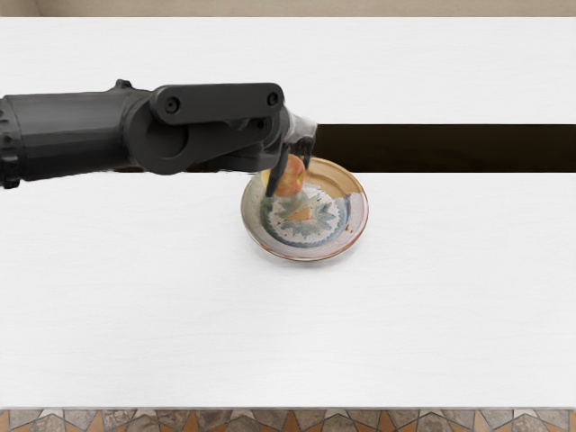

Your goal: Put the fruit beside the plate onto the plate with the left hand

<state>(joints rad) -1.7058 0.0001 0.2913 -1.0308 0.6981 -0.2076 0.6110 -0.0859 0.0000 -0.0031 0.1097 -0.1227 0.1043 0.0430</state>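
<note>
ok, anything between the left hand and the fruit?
Nothing. In the head view the left hand has its fingers directly around the fruit, at the far-left rim of the plate.

White worktop (pixel 288 333) is being seen across most of the view, with a faint grain being shown running side to side. A dark brown band (pixel 450 148) is being shown beyond its far edge, being carried from near the middle out to the right border. Behind that band a second white surface (pixel 378 72) is being shown, in the same pale finish. Along the very top a thin beige strip (pixel 288 7) is being glimpsed. Below the worktop's near edge a tiled floor (pixel 288 420) is being shown, patterned in orange, grey and brown angular shapes.
</note>
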